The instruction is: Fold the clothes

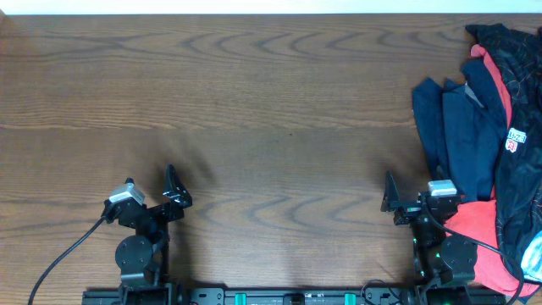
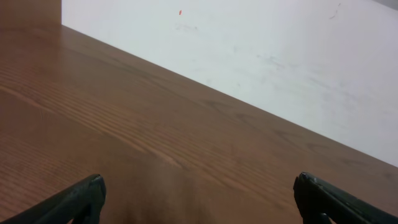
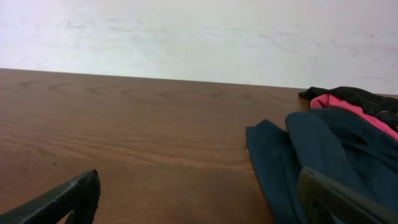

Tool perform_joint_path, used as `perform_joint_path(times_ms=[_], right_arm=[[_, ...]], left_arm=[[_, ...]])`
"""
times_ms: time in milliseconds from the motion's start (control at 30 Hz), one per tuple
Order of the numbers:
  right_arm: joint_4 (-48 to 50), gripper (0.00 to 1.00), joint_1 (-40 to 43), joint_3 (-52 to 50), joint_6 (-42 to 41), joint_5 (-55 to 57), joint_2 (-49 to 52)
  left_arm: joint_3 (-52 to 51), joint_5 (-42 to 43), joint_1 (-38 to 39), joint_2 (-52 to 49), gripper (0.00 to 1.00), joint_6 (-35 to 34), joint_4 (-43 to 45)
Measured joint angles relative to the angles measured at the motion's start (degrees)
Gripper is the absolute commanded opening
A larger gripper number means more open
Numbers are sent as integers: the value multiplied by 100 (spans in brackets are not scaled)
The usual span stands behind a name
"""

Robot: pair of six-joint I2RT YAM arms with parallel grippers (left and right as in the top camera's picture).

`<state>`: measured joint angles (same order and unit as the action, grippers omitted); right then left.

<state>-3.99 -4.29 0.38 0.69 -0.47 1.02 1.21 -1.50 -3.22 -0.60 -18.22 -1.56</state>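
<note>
Left gripper and right gripper gape empty. The navy garment, ahead-right of the latter, looks limp: pinch its edge.

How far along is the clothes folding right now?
Done: nothing. The crumpled navy garment, the red garment and the black logo-printed jersey lie heaped, unfolded, at the right edge of the brown wooden table. In hand: nothing; the left claw and right claw are both open and empty. Left: every garment needs spreading and folding.
</note>
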Motion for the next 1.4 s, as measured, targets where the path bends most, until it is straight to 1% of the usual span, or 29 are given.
perform_joint_path(times_ms=[1233,1400], right_arm=[[-2,99,0,0,-24,0,11],[-188,99,0,59,-114,7,240]], left_arm=[[2,0,0,-2,98,2,-7],[210,101,0,-258,98,7,-455]])
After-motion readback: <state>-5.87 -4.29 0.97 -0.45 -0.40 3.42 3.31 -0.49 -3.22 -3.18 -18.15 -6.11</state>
